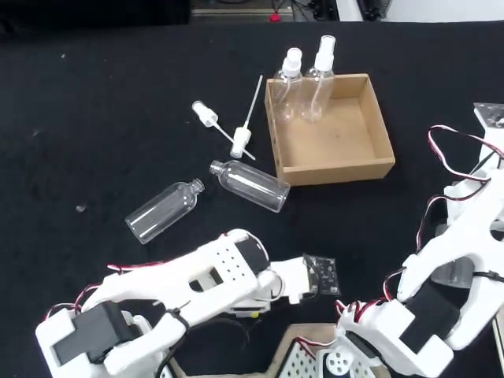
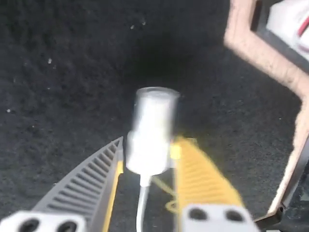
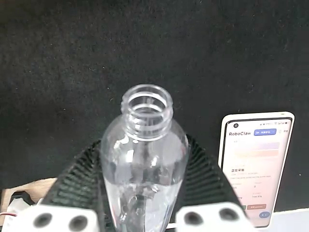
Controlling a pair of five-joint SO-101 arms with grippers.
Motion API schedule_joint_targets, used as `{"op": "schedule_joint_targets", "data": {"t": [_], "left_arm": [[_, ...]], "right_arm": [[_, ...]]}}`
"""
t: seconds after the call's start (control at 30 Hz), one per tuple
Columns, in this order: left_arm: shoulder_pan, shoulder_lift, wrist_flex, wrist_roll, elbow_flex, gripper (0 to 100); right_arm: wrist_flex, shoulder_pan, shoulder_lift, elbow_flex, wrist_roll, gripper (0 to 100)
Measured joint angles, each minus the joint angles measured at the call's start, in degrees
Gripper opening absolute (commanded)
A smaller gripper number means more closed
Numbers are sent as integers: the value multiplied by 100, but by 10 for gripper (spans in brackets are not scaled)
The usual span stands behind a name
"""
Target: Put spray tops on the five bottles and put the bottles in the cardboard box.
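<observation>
Two capped bottles (image 1: pixel 289 85) (image 1: pixel 319 79): upright in box (image 1: pixel 335 171).
Open bottles (image 1: pixel 164 209) (image 1: pixel 250 185): two lying on surface (image 1: pixel 94 94) beside box.
Loose tops (image 1: pixel 206 116) (image 1: pixel 242 142): two beyond them.
Left fingers (image 2: pixel 91 183): closing on a top (image 2: pixel 150 130).
Right fingers (image 3: pixel 77 179): gripping an open bottle (image 3: pixel 145 159).

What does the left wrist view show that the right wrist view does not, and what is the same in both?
Left wrist view: the left gripper shut on a spray top, with a light wooden edge off to one side. Right wrist view: the right gripper shut on a clear bottle, its neck open and bare, and a phone lying on the table. Both: the black table, and a gripper with one task part between its fingers.
</observation>
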Motion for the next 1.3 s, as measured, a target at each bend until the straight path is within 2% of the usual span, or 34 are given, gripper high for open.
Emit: {"op": "schedule_joint_targets", "data": {"t": [0.13, 0.23, 0.4, 0.53, 0.77, 0.87, 1.0, 1.13, 1.3], "left_arm": [[9, 0, 132, 290, -35, 58], [-105, -18, 642, 334, -316, 58], [-791, -791, 1899, 387, -1099, 58], [-1530, -1873, 2673, 387, -1670, 57], [-3174, -3886, 2875, 431, -1908, 55], [-3719, -4563, 2664, 923, -1908, 55], [-4387, -5073, 1934, 2066, -1908, 56], [-4695, -5213, 958, 3226, -1908, 57], [-4712, -5222, -193, 3868, -1908, 58]], "right_arm": [[0, 0, 0, 0, 0, 11], [0, 0, 0, 0, 0, 11], [308, -123, 0, -44, 9, 11], [396, -431, 0, -378, -193, 11], [396, -1389, -1125, -378, -870, 11], [396, -2207, -1943, -53, -1336, 11], [132, -3666, -2884, 589, -2233, 11], [-949, -4949, -3604, 1635, -2831, 11], [-2532, -5978, -4457, 3077, -3147, 11]]}}
